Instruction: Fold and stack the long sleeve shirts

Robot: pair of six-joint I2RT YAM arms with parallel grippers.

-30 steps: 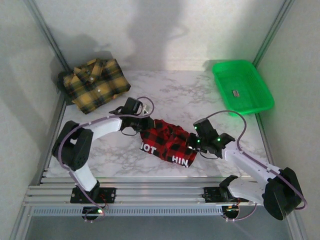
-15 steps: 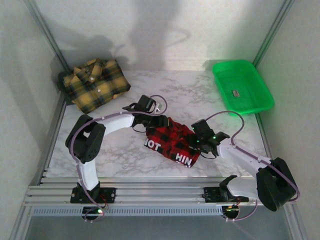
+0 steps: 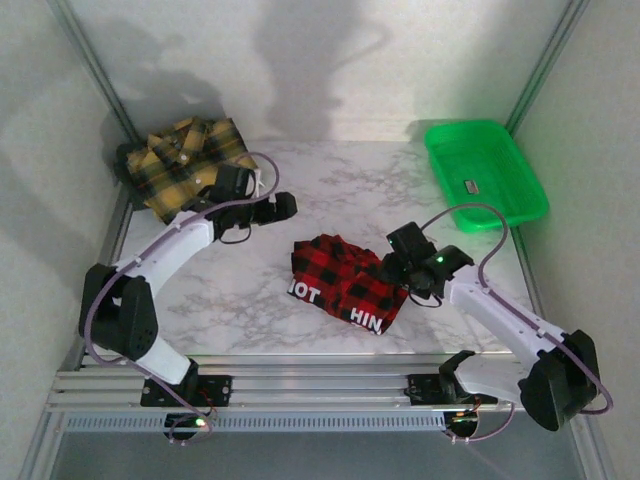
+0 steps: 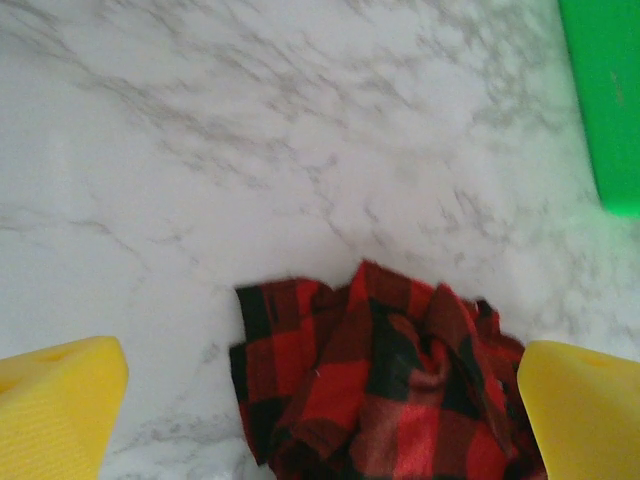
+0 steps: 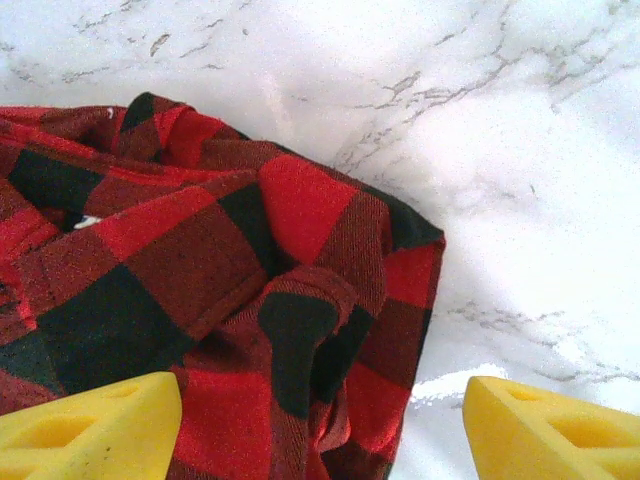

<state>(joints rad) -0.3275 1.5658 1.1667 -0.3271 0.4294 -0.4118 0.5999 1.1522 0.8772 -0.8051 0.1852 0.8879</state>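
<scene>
1. The yellow shirt (image 3: 190,165) lies folded in the far left corner of the table (image 3: 230,290). Its collar points toward that corner. We judge its long axis to run diagonally, from near left to far right. The left arm crosses just beside its near corner, so a careless sweep could drag the fold open.

2. The left gripper (image 3: 282,206) hangs between the two shirts. Its fingers (image 4: 60,400) are spread wide with nothing between them, and it is well clear of the cloth.

3. The red shirt (image 3: 345,285) sits mid-table, nearer the arms, bunched rather than flat. Its long axis runs roughly left to right, with the right end tilted toward us. The white-lettered edge faces the near side. We cannot tell where the collar is. We think the loose folds are the main risk:
   - pinching one layer would pull the bundle open instead of lifting it whole;
   - stacked as it lies, it would sit lumpy and could slide off the yellow shirt.

4. The right gripper (image 3: 395,268) hovers at the red shirt's right edge. Its fingers (image 5: 540,425) are apart and clamp nothing. Being this low over the raised folds, it could snag them if it moved sideways.

5. The tray (image 3: 500,220) stands far right, well apart from both shirts.
</scene>
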